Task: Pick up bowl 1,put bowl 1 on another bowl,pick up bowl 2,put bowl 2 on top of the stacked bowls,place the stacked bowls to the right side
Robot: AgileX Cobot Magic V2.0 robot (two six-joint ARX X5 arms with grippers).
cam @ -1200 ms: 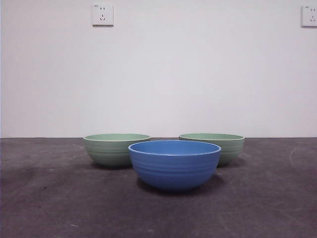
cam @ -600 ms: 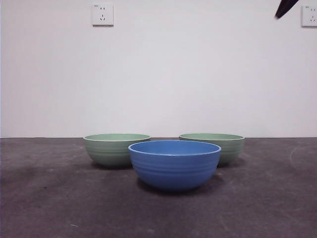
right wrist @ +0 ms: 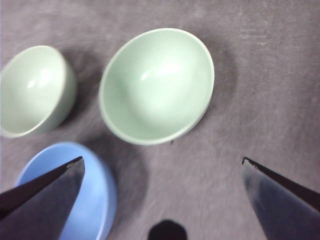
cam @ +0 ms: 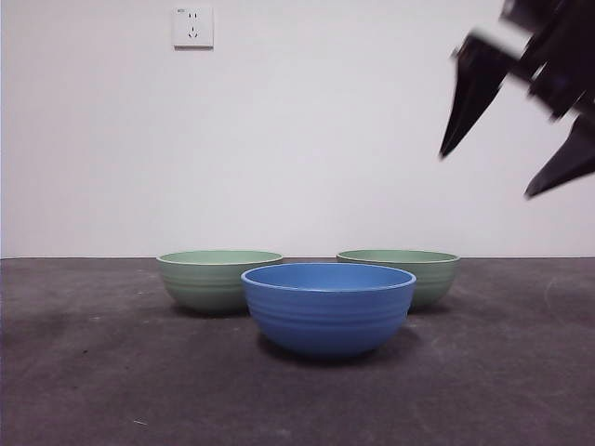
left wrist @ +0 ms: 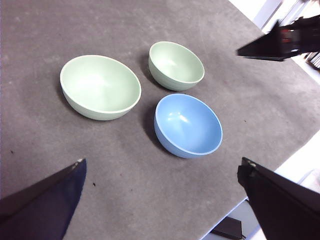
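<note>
Three bowls stand apart on the dark table. The blue ridged bowl point(cam: 327, 307) point(left wrist: 189, 124) point(right wrist: 75, 200) is nearest the front. One pale green bowl point(cam: 218, 279) point(left wrist: 100, 85) point(right wrist: 32, 90) stands behind it on the left, and the other pale green bowl point(cam: 435, 274) point(left wrist: 176, 64) point(right wrist: 157, 85) behind it on the right. My right gripper point(cam: 485, 175) point(right wrist: 163, 159) hangs open, high above and a little right of the right green bowl, holding nothing. My left gripper point(left wrist: 162, 160) is open and empty, high over the table, looking down on all three bowls. Nothing is stacked.
A white wall with a socket point(cam: 192, 27) closes the back of the table. The table's edge point(left wrist: 280, 165) runs close to the blue bowl. The right arm's black jaw point(left wrist: 280, 42) shows in the left wrist view beyond the right green bowl.
My right gripper has come down from the top right corner, from out of sight to a small black tip to large in the front view. The bowls have not moved.
</note>
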